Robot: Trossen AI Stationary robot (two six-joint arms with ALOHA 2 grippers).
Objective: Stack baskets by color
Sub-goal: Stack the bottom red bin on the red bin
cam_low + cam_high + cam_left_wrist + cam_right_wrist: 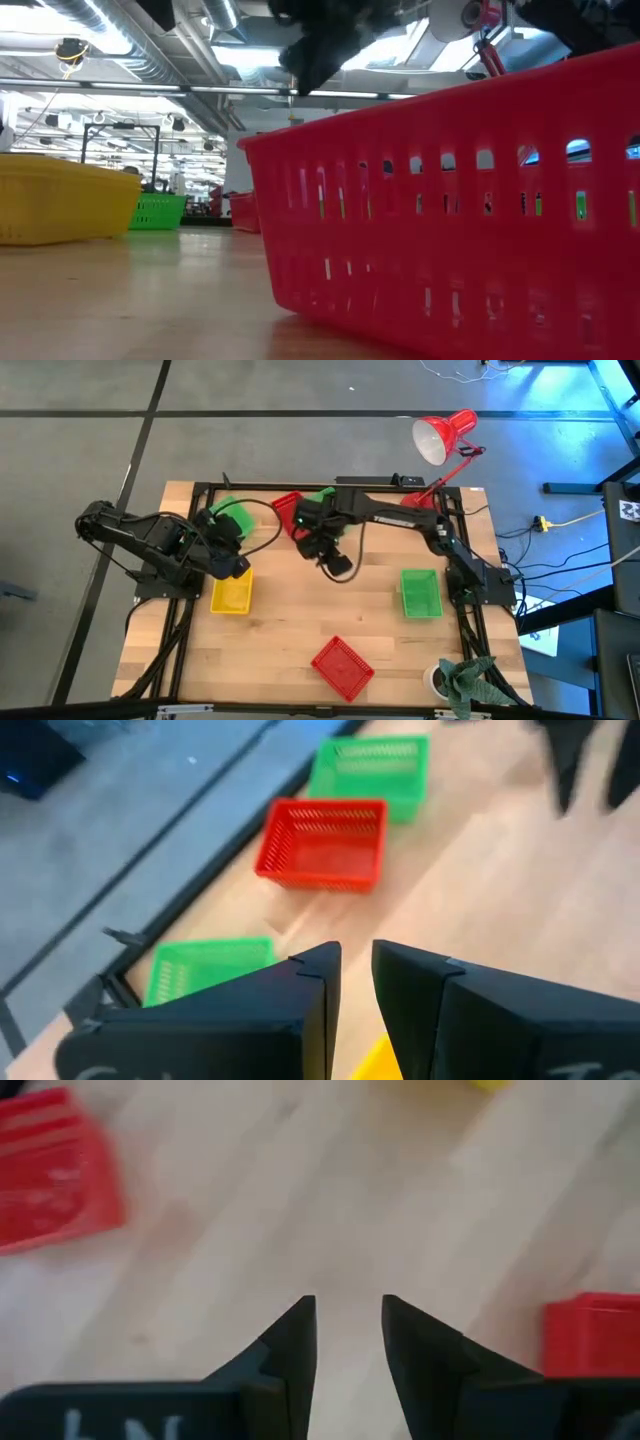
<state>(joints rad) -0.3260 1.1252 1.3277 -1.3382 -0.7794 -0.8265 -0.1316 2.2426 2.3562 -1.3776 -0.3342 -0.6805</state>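
Holdings on the wooden table [290, 630]:

- My left gripper [236, 565]: above the yellow basket [232, 595], fingers [312, 990] a narrow gap apart, nothing between them.
- My right gripper [338, 566]: over bare wood mid-table, fingers [296, 1342] parted, holding nothing.
- Red basket [342, 666]: near edge, turned at an angle, alone.
- Second red basket [287, 510]: far side, beside a green basket [322, 495] partly hidden under my right arm.
- Green basket, far left [232, 513]: beside my left arm.
- Green basket, right [420, 592]: alone, well apart from the others.
- No basket visibly stacked.
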